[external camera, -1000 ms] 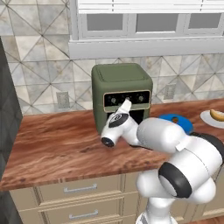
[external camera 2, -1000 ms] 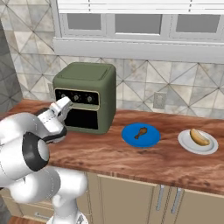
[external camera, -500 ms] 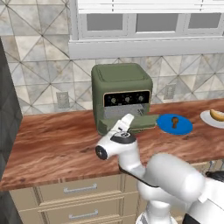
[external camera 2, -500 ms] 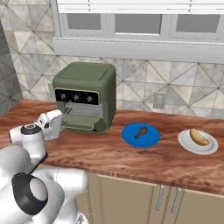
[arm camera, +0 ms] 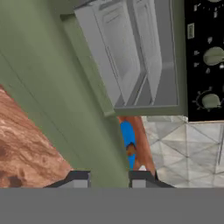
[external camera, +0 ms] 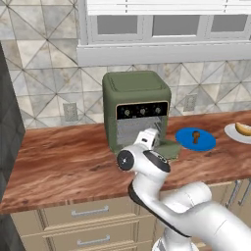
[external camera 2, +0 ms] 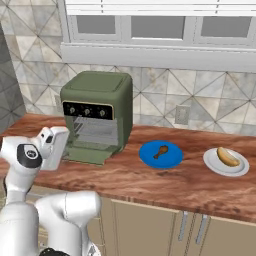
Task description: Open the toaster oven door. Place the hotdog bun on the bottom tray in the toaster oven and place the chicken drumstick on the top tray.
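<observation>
The olive-green toaster oven [external camera: 136,93] [external camera 2: 102,92] stands at the back of the counter. Its door [external camera: 169,148] [external camera 2: 89,154] [arm camera: 52,100] is dropped open and lies nearly flat, showing the grey racks [arm camera: 131,52] inside. My gripper [external camera: 151,141] [external camera 2: 64,149] [arm camera: 109,178] is at the door's front edge, open, its fingertips [arm camera: 78,177] spread over the green panel. The chicken drumstick [external camera: 195,136] [external camera 2: 161,150] [arm camera: 130,149] lies on a blue plate [external camera: 206,143] [external camera 2: 150,159]. The hotdog bun [external camera: 243,129] [external camera 2: 227,156] rests on a white plate [external camera 2: 214,165].
The black control strip with knobs [external camera: 142,111] [external camera 2: 87,111] [arm camera: 205,57] sits above the oven opening. A wall outlet [external camera 2: 182,114] is behind the blue plate. Wooden counter [external camera: 63,162] stretches left of the oven, with drawers [external camera: 88,212] below.
The oven door has swung from shut down to open. My hand came down and back toward the counter's front edge with it.
</observation>
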Available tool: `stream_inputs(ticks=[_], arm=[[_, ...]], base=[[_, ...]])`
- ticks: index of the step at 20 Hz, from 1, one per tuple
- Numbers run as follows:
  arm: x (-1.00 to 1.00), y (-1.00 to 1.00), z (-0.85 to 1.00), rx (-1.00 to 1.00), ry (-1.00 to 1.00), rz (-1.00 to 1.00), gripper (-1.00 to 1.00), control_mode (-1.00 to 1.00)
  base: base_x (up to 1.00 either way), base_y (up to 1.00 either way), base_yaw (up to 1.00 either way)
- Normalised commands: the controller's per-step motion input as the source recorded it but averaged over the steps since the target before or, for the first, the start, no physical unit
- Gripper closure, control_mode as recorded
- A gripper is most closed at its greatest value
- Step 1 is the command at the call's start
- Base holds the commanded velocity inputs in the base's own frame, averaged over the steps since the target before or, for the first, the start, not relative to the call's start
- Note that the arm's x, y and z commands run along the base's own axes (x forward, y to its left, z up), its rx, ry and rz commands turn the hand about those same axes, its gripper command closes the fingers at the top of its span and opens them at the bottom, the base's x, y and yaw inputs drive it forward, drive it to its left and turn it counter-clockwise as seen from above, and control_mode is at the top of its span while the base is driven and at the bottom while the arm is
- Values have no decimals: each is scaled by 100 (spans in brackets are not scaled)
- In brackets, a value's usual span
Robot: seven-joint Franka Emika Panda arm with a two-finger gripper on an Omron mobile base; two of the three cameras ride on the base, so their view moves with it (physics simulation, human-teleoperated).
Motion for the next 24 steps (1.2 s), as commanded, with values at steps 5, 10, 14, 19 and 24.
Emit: stream_inputs(ticks=[5, 10, 14, 19, 24], arm=[[58, 17, 92, 0, 14, -1, -100, -100], [100, 44, -8, -25, 40, 0, -100, -100], [93, 31, -40, -60, 52, 5, -100, -100], [73, 0, -2, -48, 11, 11, -100, -100], [47, 0, -52, -64, 0, 21, -100, -100]], base=[[0, 0, 0], [0, 0, 0], [0, 0, 0], [0, 0, 0], [0, 0, 0]])
